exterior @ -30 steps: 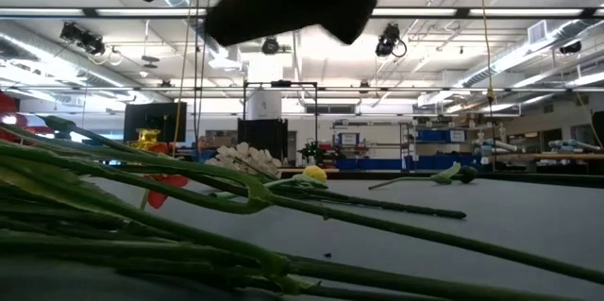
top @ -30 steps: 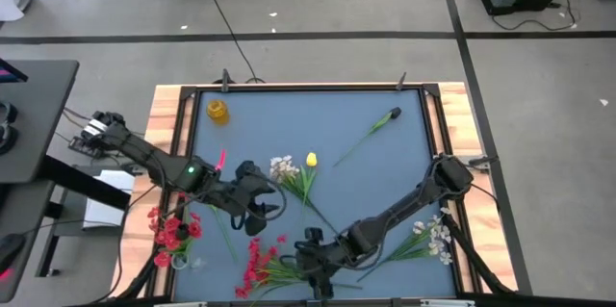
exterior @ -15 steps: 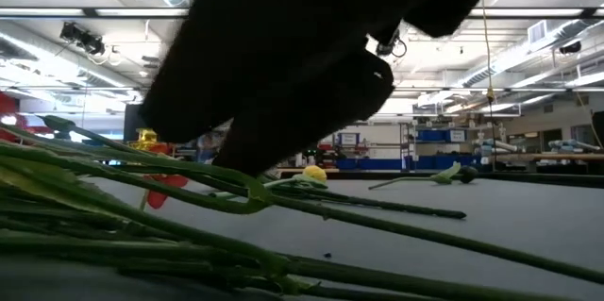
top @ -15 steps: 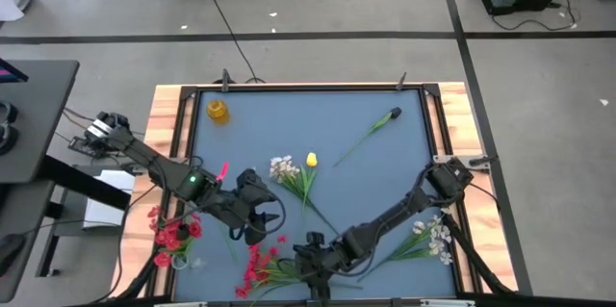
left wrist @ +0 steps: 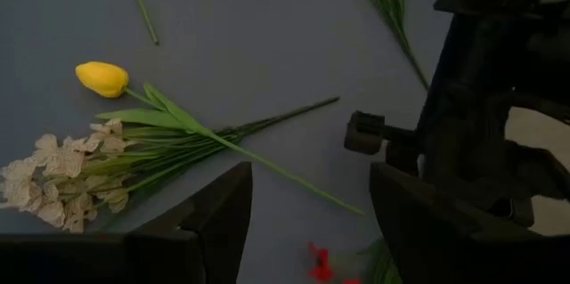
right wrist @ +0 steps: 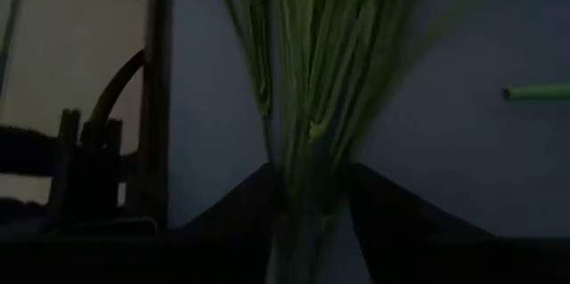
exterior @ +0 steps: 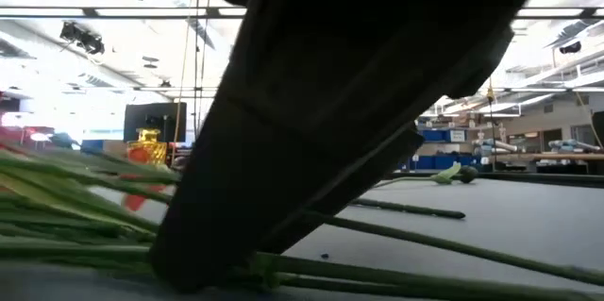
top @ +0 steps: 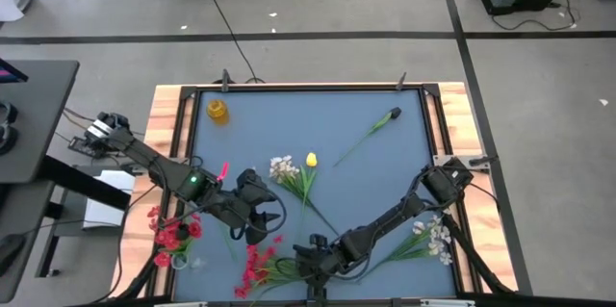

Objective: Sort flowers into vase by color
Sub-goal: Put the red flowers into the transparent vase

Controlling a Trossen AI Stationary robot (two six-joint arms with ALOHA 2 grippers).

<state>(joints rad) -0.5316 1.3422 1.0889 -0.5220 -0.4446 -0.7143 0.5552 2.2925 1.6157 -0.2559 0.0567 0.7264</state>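
Observation:
A bunch of red flowers (top: 256,261) lies at the table's near edge, its green stems (top: 287,270) pointing right. My right gripper (top: 313,255) is low over those stems and closing on them (right wrist: 307,142). My left gripper (top: 256,213) hangs open above the table, between the red bunch and a yellow bud (top: 311,160) lying with a white sprig (top: 282,166). The left wrist view shows that bud (left wrist: 101,78) and the white blossoms (left wrist: 53,177). More red flowers (top: 173,234) stand at the left edge. White flowers (top: 435,236) are at the right edge. My right gripper has the bundle of green stems (right wrist: 303,190) of the red flowers between its two fingers (right wrist: 258,199), several stems together. It comes from above and lies across the stems. The stems lie on the table (exterior: 425,244).
A small yellow object (top: 218,110) stands near the far left corner. A single stem with a dark bud (top: 377,126) lies toward the far right. A raised frame (top: 308,86) rims the blue table top. Bare table lies in the far middle.
My right gripper has come down at the near edge onto the green stems, and in the low view it now fills the picture. The stems there have shifted a little. My left gripper has moved a short way toward the near edge.

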